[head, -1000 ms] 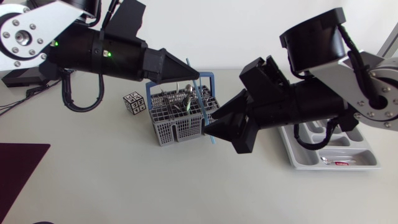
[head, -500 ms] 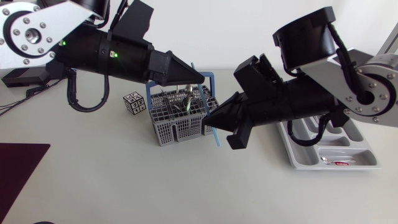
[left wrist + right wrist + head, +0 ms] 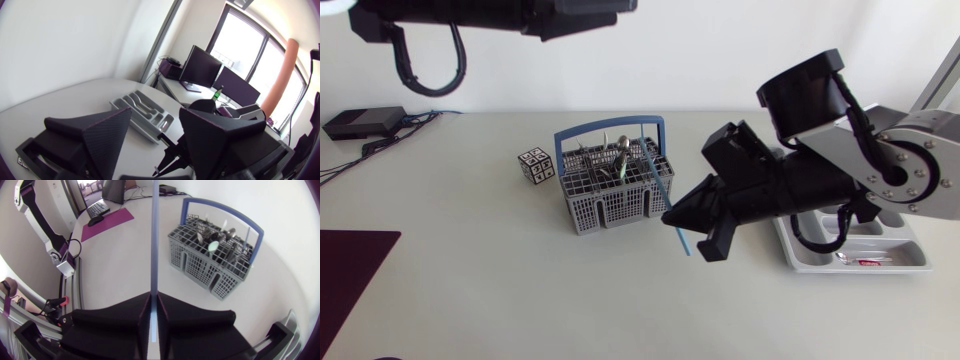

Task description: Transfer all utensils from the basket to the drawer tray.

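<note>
My right gripper (image 3: pixel 670 214) is shut on a thin blue utensil (image 3: pixel 682 241), gripped near its lower end just right of the basket. The stick slants up across the basket's front right corner. In the right wrist view the blue utensil (image 3: pixel 154 235) runs straight out from between the closed fingers (image 3: pixel 130 312). The grey wire basket (image 3: pixel 610 190) with a blue handle holds several metal utensils (image 3: pixel 618 160). My left gripper (image 3: pixel 620 6) is high at the back, above the basket, and in its own view it stands open (image 3: pixel 155 145) with nothing between its fingers. The grey drawer tray (image 3: pixel 880 235) lies largely under my right arm.
A small black-and-white tag cube (image 3: pixel 536 165) sits left of the basket. A dark purple mat (image 3: pixel 350 270) lies at the left edge. A black box (image 3: pixel 360 122) with cables is at the back left. One small utensil (image 3: pixel 865 262) lies in the tray's front compartment.
The left gripper let go of the blue utensil's upper end, opened and rose away to the back. The right gripper closed on the lower end and now holds it alone.
</note>
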Tool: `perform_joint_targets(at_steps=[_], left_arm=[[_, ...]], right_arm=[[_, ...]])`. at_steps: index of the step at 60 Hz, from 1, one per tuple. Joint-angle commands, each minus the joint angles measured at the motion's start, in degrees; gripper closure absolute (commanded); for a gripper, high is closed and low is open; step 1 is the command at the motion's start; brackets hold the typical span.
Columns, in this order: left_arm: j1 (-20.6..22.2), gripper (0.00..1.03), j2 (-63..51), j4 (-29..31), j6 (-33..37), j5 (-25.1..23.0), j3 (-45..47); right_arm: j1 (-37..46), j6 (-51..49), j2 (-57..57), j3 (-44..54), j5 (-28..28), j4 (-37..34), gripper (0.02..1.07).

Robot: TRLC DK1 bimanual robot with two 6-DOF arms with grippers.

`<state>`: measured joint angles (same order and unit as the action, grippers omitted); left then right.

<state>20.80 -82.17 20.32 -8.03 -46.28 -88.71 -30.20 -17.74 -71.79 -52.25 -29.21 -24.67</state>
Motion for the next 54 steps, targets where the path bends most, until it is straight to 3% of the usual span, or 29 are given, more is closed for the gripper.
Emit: perform_joint_targets(at_steps=[1,8,12,17,20,25,32,41,54], left_arm=[[-2.3,0.19,-2.3,-0.7,-2.2,-0.7,-2.9],[-4.8,0.19,-4.8,0.1,3.1,2.0,-2.8],[-4.6,0.19,-6.4,5.4,10.3,5.4,-3.1],[-2.8,0.19,-6.3,6.3,17.3,13.6,0.1],[-2.1,0.19,-6.3,6.6,19.2,15.3,1.5],[0.4,0.19,-5.9,6.7,23.0,22.9,4.7],[3.5,0.19,-3.8,6.2,30.2,29.9,9.3],[5.8,0.19,-1.9,2.4,39.3,35.3,15.8],[5.7,0.19,-1.8,-0.2,52.7,36.6,21.2]], right_arm=[[4.4,-1.7,0.0,2.0,0.4,-0.7,1.02],[13.8,-2.0,-1.8,1.6,0.6,-1.2,1.02],[19.1,-2.0,-3.7,0.9,1.7,-1.2,1.02],[25.4,-2.0,-6.8,-0.8,2.2,-1.4,1.02],[28.6,-1.9,-8.7,-2.0,3.6,-1.4,1.02],[34.2,-1.3,-13.0,-4.5,4.9,-1.4,1.02],[39.2,-0.9,-18.4,-7.3,7.0,-1.4,1.02],[41.4,0.9,-23.5,-9.5,10.6,-1.7,1.02],[43.0,2.9,-28.6,-10.7,13.7,-2.0,0.99]])
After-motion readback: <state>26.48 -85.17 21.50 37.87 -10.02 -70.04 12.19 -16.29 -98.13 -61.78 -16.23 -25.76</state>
